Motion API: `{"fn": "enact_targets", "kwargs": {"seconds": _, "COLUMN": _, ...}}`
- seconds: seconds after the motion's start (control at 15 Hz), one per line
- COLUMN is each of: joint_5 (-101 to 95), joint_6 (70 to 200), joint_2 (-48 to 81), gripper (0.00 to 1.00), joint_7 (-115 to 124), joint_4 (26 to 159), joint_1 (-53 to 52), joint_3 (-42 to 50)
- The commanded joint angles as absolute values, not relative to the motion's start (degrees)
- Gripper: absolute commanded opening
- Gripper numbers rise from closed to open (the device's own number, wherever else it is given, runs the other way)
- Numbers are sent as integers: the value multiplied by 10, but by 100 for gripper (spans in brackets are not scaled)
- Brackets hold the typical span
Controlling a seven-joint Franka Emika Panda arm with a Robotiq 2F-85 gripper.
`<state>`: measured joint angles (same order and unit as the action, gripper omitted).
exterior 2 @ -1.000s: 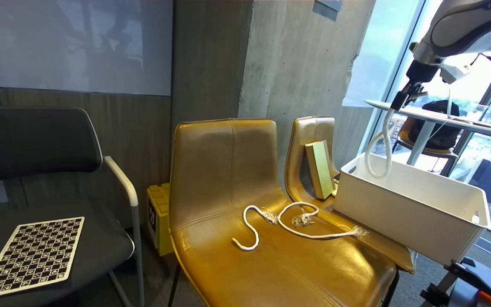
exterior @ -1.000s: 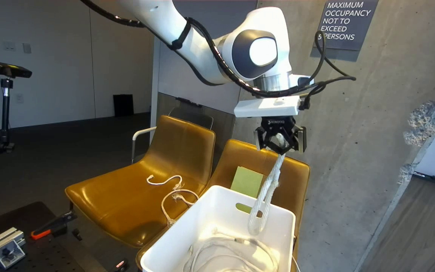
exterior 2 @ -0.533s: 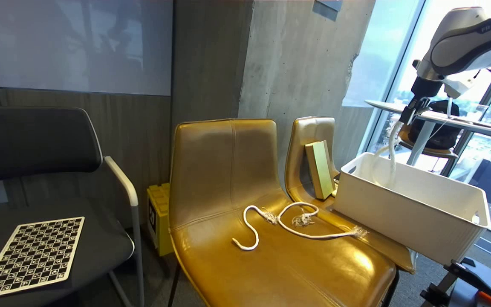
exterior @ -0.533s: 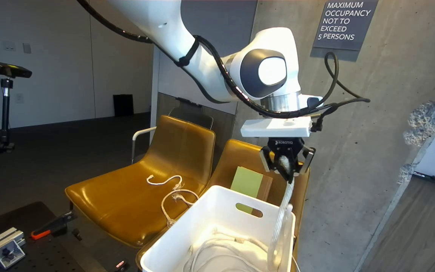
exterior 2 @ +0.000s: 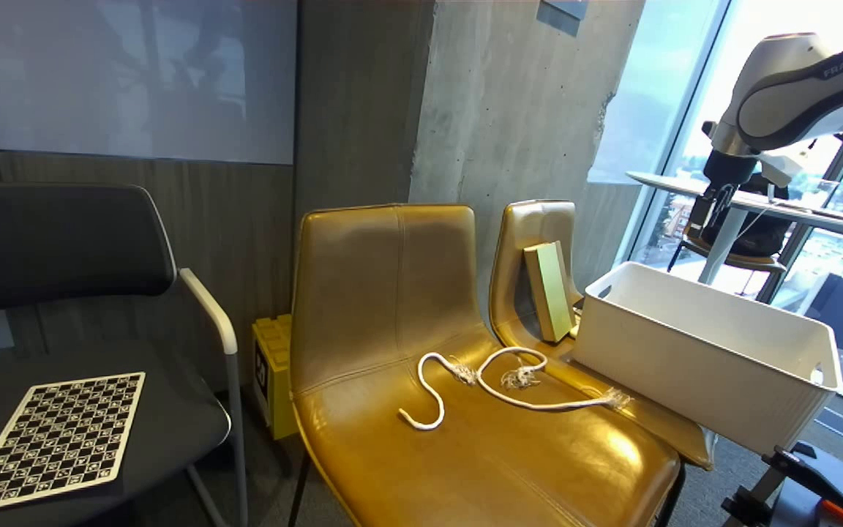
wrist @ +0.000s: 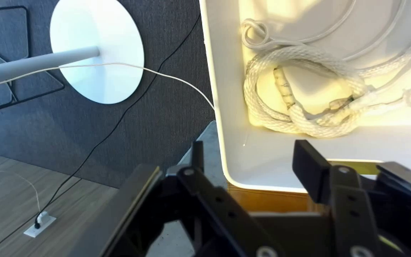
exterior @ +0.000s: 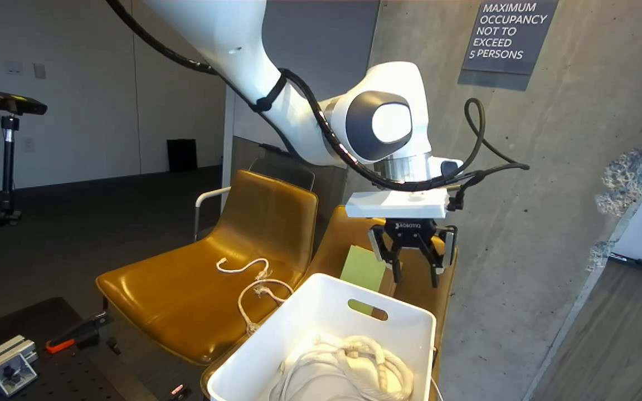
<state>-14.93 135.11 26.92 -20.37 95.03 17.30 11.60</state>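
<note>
lying coiled in the bin (exterior 2: 685, 359), the rope (wrist: 307, 123) looks thick, pale, braided (tool (exterior: 416, 277) parted wide, empty).

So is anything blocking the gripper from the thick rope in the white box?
Nothing visible: the gripper is open, higher than the open-topped white box, and the thick rope shows plainly inside.
</note>
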Motion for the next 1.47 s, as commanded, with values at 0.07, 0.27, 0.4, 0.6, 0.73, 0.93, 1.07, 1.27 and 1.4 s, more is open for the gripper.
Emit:
{"fn": "enact_targets", "kwargs": {"seconds": 0.07, "joint_5": -162, "joint_6": 1377, "joint_2": 229, "gripper": 100, "joint_7": -200, "joint_4": 1008, "joint_1": 160, "joint_3": 112}}
{"fn": "enact_targets", "kwargs": {"seconds": 0.27, "joint_5": -154, "joint_6": 1402, "joint_2": 189, "gripper": 100, "joint_7": -205, "joint_4": 1066, "joint_1": 146, "joint_3": 98}}
{"fn": "enact_targets", "kwargs": {"seconds": 0.4, "joint_5": -149, "joint_6": 1409, "joint_2": 162, "gripper": 100, "joint_7": -204, "joint_4": 1098, "joint_1": 132, "joint_3": 85}}
{"fn": "enact_targets", "kwargs": {"seconds": 0.6, "joint_5": -148, "joint_6": 1405, "joint_2": 124, "gripper": 100, "joint_7": -194, "joint_4": 1137, "joint_1": 103, "joint_3": 67}}
{"fn": "enact_targets", "kwargs": {"seconds": 0.73, "joint_5": -145, "joint_6": 1405, "joint_2": 103, "gripper": 100, "joint_7": -188, "joint_4": 1160, "joint_1": 84, "joint_3": 53}}
{"fn": "enact_targets", "kwargs": {"seconds": 0.93, "joint_5": -133, "joint_6": 1407, "joint_2": 89, "gripper": 100, "joint_7": -190, "joint_4": 1182, "joint_1": 55, "joint_3": 25}}
{"fn": "enact_targets", "kwargs": {"seconds": 1.07, "joint_5": -128, "joint_6": 1416, "joint_2": 90, "gripper": 100, "joint_7": -191, "joint_4": 1196, "joint_1": 38, "joint_3": 10}}
{"fn": "enact_targets", "kwargs": {"seconds": 1.27, "joint_5": -128, "joint_6": 1428, "joint_2": 112, "gripper": 100, "joint_7": -185, "joint_4": 1206, "joint_1": 15, "joint_3": -9}}
{"fn": "enact_targets", "kwargs": {"seconds": 1.4, "joint_5": -137, "joint_6": 1439, "joint_2": 132, "gripper": 100, "joint_7": -175, "joint_4": 1209, "joint_1": 2, "joint_3": -16}}
